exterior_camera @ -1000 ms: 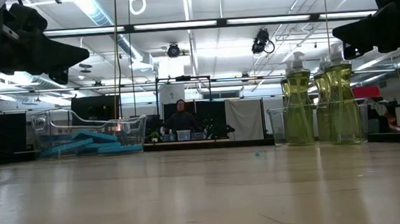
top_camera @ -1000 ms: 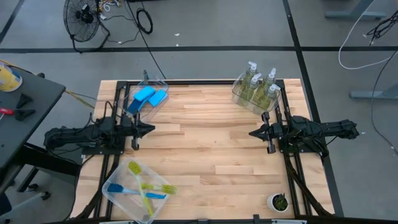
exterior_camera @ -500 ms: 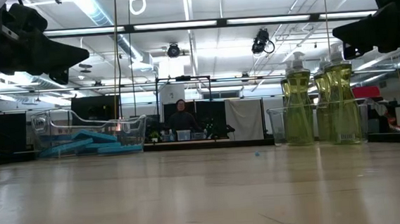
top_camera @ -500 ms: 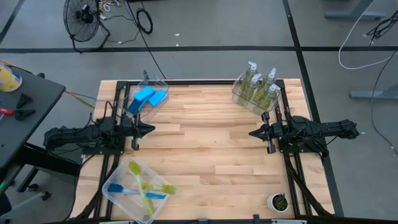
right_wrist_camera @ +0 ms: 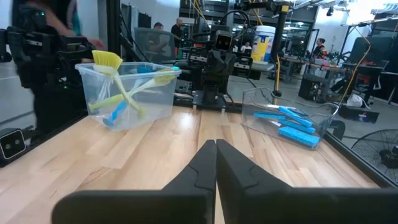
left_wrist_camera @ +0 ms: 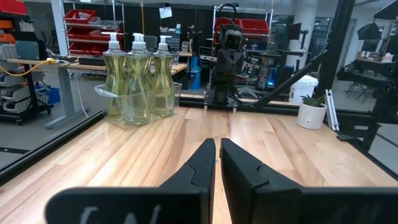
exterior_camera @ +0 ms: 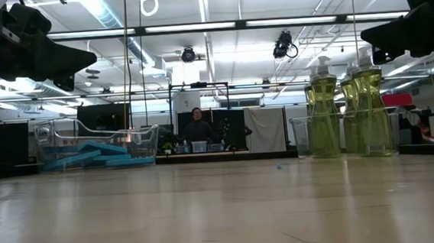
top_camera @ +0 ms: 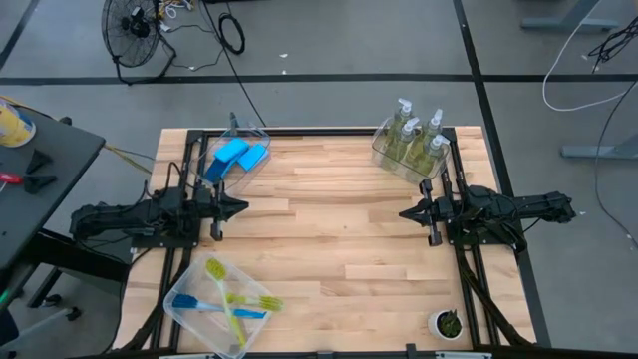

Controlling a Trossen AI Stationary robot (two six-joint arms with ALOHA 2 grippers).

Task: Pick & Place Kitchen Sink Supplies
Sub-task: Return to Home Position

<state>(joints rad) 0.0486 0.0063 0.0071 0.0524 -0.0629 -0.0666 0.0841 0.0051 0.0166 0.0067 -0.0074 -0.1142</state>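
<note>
Clear pump soap bottles (top_camera: pixel 414 140) of yellow-green liquid stand upright, packed close together in a bin (top_camera: pixel 379 151) at the table's (top_camera: pixel 339 229) far right corner. Flat blue sponges (top_camera: pixel 237 156) lie side by side and partly overlapping, some tilted, in a second bin (top_camera: pixel 250 131) at the table's far left corner. Long-handled brushes (top_camera: pixel 231 299), two yellow-green and one blue, lie crossed over one another in a third bin (top_camera: pixel 192 283) at the table's near left corner, their heads leaning up against its walls.
</note>
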